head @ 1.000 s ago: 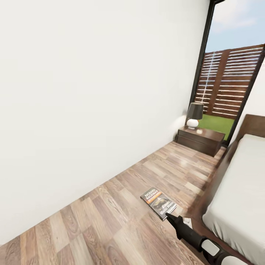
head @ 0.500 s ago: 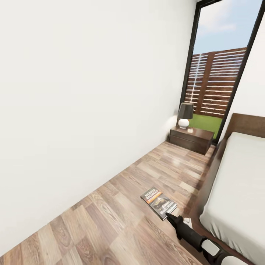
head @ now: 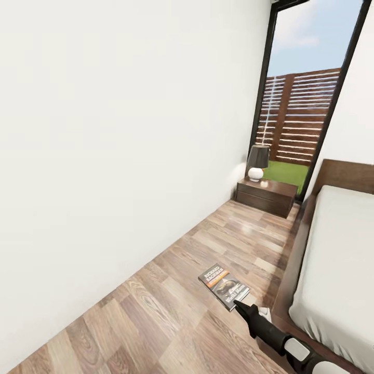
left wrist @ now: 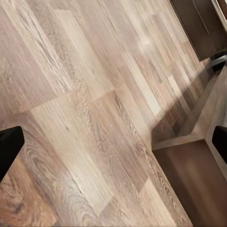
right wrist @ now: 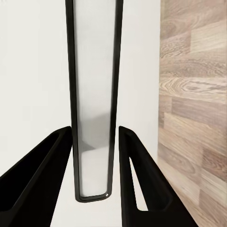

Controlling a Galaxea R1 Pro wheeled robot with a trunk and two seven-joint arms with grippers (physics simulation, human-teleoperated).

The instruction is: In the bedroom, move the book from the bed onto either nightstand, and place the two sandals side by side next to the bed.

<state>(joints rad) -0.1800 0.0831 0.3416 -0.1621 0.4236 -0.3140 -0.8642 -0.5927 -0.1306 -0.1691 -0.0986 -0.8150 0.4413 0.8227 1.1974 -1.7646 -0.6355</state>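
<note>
Book (head: pixel 224 286) pinched by its near edge in my right claw (head: pixel 240 303), held out flat above the plank floor (head: pixel 156 311) beside the bed (head: pixel 337 270). Nightstand (head: pixel 265 196) with its lamp (head: pixel 257 162) stands by the window (head: pixel 306 98), well apart from the book. My left claw's (left wrist: pixel 113 142) fingers (left wrist: pixel 8 147) are spread wide over floorboards.

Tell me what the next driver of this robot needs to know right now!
Right gripper: shut on the thin dark paperback book with the orange title band, held above the wood-plank floor.
Left gripper: open, empty, over the floor.
Dark-brown two-drawer nightstand: ahead, by the window. Grey-mattressed bed: on the right.
Done: book is off the bed.
Left: set it on the nightstand, then place both blue sandals beside the bed.
</note>
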